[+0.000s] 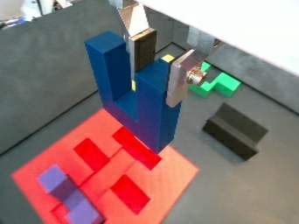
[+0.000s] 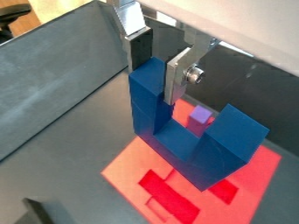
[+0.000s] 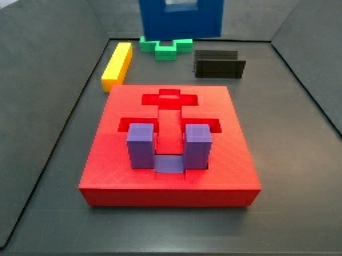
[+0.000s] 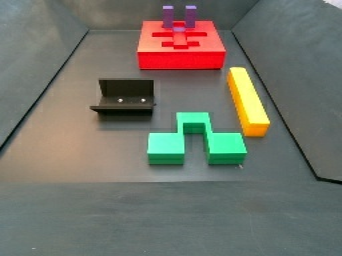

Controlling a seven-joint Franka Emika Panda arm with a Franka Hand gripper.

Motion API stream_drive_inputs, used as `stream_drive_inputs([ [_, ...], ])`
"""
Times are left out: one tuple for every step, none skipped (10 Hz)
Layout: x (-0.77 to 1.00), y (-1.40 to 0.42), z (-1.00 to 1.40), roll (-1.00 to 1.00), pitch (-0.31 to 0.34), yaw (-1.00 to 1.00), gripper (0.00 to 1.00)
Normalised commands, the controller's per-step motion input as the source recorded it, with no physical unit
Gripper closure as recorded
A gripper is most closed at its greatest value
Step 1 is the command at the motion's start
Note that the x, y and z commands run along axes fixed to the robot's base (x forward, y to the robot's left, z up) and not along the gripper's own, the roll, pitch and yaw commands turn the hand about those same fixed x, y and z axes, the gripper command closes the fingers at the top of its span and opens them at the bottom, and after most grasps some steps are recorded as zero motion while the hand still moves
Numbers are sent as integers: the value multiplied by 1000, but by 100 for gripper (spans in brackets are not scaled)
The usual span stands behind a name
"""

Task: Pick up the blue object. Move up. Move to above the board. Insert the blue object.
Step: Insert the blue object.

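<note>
I see the gripper (image 1: 158, 63) clamped on one prong of the blue object (image 1: 131, 87), holding it in the air over the board (image 1: 170, 188); in a side view the blue object (image 3: 181, 17) shows only at the top edge, above the green block (image 3: 167, 46); the purple block (image 3: 163, 148) sits in the board (image 3: 120, 175)

A dark grey matte floor (image 4: 74, 150) is seen in both side views, enclosed by grey walls (image 3: 40, 110) that slope outward on either side and are closed off by a back wall (image 4: 120, 12). Even, soft light is spread over the floor. A bright white area (image 1: 251, 26) is shown beyond the wall's edge in one wrist view.
</note>
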Motion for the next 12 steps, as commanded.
stream_drive_inputs([
  [709,126,-257,370,-54,0,100],
  [531,0,-480,251,-83,0,100],
  [349,0,-557,204,-89,29,100],
  [134,0,-631,121,-86,37,100],
  [6,34,-497,-10,-30,0,100],
  [0,131,-266,-253,0,0,100],
  [60,171,-171,-319,0,0,100],
  [40,194,-126,-391,0,0,100],
  [31,171,-91,-414,0,0,100],
  [3,151,-140,-400,0,0,100],
  [0,0,-329,-206,0,0,100],
  [0,0,-460,-154,17,0,100],
])
